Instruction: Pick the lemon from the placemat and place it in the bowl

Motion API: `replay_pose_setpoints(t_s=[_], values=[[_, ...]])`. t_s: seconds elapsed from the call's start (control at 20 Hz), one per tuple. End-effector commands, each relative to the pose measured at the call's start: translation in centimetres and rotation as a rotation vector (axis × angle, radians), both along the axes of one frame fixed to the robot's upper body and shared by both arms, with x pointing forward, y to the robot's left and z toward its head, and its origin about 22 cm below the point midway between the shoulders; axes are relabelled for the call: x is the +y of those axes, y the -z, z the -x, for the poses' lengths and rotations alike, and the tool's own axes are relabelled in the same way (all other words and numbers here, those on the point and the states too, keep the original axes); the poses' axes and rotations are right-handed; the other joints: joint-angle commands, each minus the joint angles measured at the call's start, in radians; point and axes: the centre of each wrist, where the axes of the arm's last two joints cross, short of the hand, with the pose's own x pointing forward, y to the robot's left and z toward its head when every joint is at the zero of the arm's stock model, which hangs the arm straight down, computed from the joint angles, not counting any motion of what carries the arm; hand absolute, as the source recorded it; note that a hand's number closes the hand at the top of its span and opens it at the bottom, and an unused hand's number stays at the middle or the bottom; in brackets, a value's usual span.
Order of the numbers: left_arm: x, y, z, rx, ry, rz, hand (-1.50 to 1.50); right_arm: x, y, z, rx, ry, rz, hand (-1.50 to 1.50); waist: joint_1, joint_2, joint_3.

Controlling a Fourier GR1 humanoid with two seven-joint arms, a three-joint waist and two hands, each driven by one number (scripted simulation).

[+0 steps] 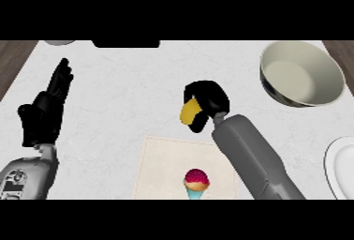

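Observation:
The yellow lemon (187, 114) sits in my right hand (205, 100), whose black fingers curl round it, above the white counter and just beyond the far edge of the beige placemat (162, 166). Only part of the lemon shows between the fingers. The cream bowl (302, 73) stands at the far right, well to the right of that hand, with nothing inside it. My left hand (47, 108) rests open at the left, fingers straight and pointing away.
A cupcake with pink top and teal wrapper (196, 183) stands on the placemat's near part. A white plate (340, 164) shows at the right edge. A dark object (126, 43) and a grey one (61, 42) lie at the counter's far edge.

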Motion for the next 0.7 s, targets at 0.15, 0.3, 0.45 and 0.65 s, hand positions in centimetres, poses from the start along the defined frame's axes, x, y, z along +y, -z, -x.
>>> replay_pose_setpoints(t_s=[0.15,0.3,0.45,0.65], values=[[-0.8,-0.2,-0.2,0.01,0.069,0.001,0.0,1.2,-8.2,-2.7,-0.185,0.556,-0.319,1.5,0.076,-0.008,-0.004],[-1.6,0.7,-0.4,0.002,0.064,-0.011,0.0,3.3,-9.8,-2.8,-0.278,0.705,-0.327,1.5,0.07,-0.004,-0.006],[-0.8,0.2,-1.2,0.025,0.052,0.005,0.0,4.9,-10.6,-3.3,-0.336,0.844,-0.272,1.5,0.047,-0.003,-0.006],[-1.5,0.6,-0.9,0.01,0.021,-0.008,0.0,6.2,-11.7,-3.6,-0.388,0.941,-0.277,1.5,0.029,-0.004,-0.004]])
